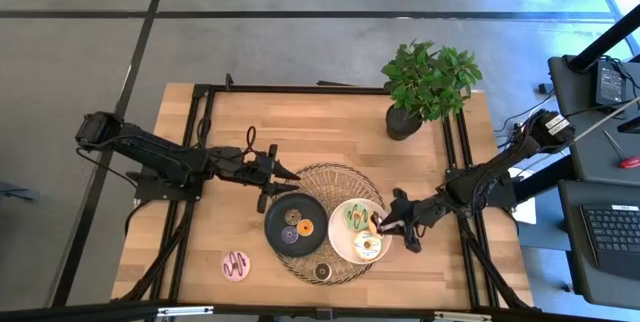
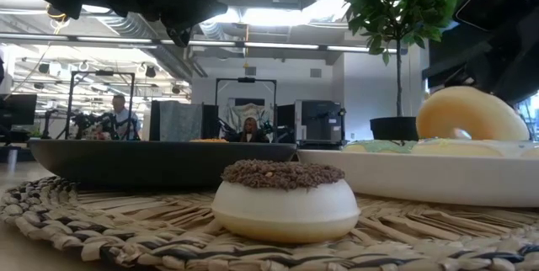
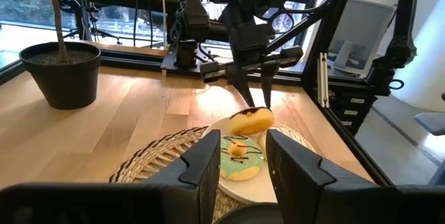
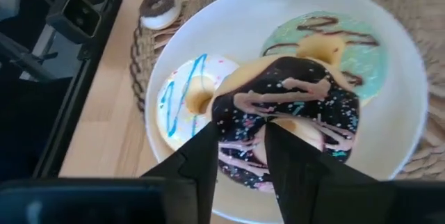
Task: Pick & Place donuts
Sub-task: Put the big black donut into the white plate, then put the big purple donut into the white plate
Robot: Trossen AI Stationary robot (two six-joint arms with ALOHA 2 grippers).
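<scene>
The right gripper (image 1: pixel 385 228) is poised over the white plate (image 1: pixel 340 245), its fingers parted around a chocolate-iced donut (image 4: pixel 288 116) with pink drizzle. That donut stands on edge, leaning against the mint-green donut (image 4: pixel 327 46). From the right wrist view it cannot be told whether the fingers touch it; the release is judged to be under way.

Three donuts are counted on the white plate: the chocolate one, the mint-green one, and a white one with blue drizzle (image 4: pixel 188 99). On the black plate (image 1: pixel 278 217), three are seen: a purple donut (image 1: pixel 290 234), a grey one and an orange one (image 1: pixel 305 227). A small chocolate-sprinkled donut (image 2: pixel 285 197) lies on the woven mat (image 1: pixel 335 174) in front of the plates, and a pink striped donut (image 1: pixel 235 263) rests on the bare table (image 1: pixel 300 122), well apart from the mat. Eight donuts are thus counted, on two plates and one mat.

The task is judged mostly done: six donuts are plated, and two are left off the plates.

The left gripper (image 1: pixel 290 174) is held with fingers spread and empty, hovering at the far edge of the mat, near the black plate. One potted plant (image 1: pixel 425 87) stands at the table's far right corner.
</scene>
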